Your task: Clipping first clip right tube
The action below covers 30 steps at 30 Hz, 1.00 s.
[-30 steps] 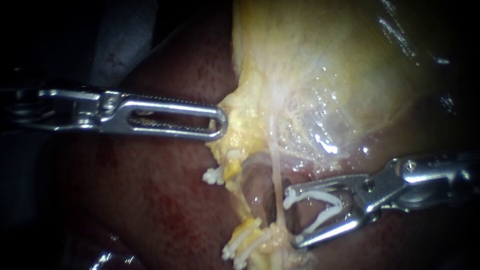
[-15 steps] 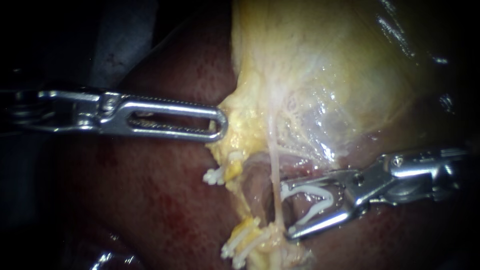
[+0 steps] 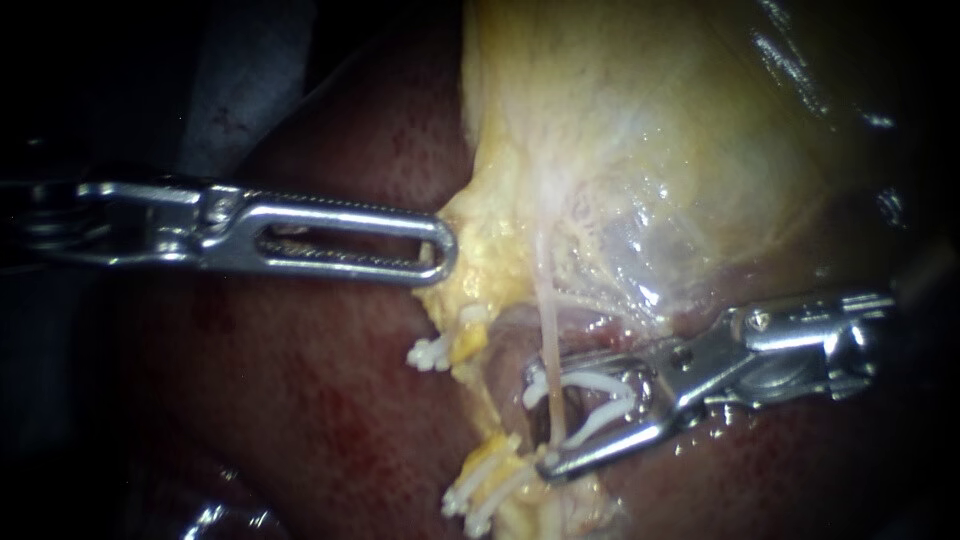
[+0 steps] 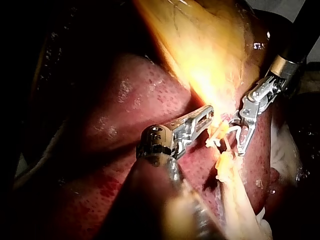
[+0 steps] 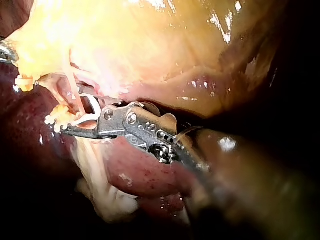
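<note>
The thin pale right tube (image 3: 545, 320) runs down from the yellow gallbladder (image 3: 640, 130). My right instrument (image 3: 540, 420) reaches in from the right, and its jaws carry a white clip (image 3: 600, 385). The clip is spread open, with one arm on each side of the tube. The right wrist view shows the same: the right instrument (image 5: 75, 117), the clip (image 5: 92, 107) and the tube (image 5: 75, 95) passing between the jaws. My left instrument (image 3: 440, 250) has slotted jaws closed on the yellow fatty edge (image 3: 470, 230) of the gallbladder. The left instrument (image 4: 207, 116) also shows in its own wrist view.
Dark red liver (image 3: 330, 400) lies under and around everything. The yellow left tube (image 3: 465, 345) carries a white clip (image 3: 430, 350) high up and more white clips (image 3: 480, 495) lower down, close to my right instrument's lower jaw.
My right instrument has slid left and slightly up. The tube, which stood at the jaw tips, now lies between the jaws, and the jaws have narrowed a little. My left instrument has not moved.
</note>
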### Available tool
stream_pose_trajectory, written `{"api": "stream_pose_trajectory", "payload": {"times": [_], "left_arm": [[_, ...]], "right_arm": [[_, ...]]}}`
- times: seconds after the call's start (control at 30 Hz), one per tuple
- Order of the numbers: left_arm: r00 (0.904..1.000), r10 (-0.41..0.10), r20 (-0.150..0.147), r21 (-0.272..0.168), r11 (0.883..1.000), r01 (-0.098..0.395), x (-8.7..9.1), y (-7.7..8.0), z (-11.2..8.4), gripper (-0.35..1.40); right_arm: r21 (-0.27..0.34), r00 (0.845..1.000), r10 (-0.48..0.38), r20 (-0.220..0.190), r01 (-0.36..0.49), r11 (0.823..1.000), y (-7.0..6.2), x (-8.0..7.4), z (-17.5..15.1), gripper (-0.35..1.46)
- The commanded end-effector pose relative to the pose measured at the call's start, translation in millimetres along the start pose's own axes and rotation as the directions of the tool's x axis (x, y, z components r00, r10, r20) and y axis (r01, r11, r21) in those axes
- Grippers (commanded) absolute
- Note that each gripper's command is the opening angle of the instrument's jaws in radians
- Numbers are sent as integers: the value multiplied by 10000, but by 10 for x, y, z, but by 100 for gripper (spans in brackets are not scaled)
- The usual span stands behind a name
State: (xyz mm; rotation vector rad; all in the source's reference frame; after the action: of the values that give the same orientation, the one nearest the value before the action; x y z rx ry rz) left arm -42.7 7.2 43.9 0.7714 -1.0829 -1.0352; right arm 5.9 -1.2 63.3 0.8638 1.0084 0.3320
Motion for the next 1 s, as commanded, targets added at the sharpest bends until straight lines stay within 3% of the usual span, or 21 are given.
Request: {"api": "stream_pose_trajectory", "payload": {"times": [0.03,0.2,0.37,0.5,0.63,1.0], "left_arm": [[10000,0,-1,-2,10000,0,0,0,0,-35],[10000,0,0,-3,10000,0,0,0,0,-35],[10000,0,0,-3,10000,0,0,0,0,-35],[10000,0,0,-3,10000,0,0,0,0,-35],[10000,0,0,-3,10000,0,0,0,0,-35],[10000,0,0,-3,10000,0,0,0,0,-35]], "right_arm": [[2,10000,33,-7,-33,10000,0,1,0,52],[32,9997,254,-8,-254,9997,0,0,-1,46],[284,9987,491,114,-494,9984,0,-1,-4,25],[443,9984,533,200,-541,9976,3,-1,-8,3],[690,9942,1023,340,-1045,9921,5,0,-14,-32],[687,9900,1367,359,-1389,9879,6,4,-20,-35]]}}
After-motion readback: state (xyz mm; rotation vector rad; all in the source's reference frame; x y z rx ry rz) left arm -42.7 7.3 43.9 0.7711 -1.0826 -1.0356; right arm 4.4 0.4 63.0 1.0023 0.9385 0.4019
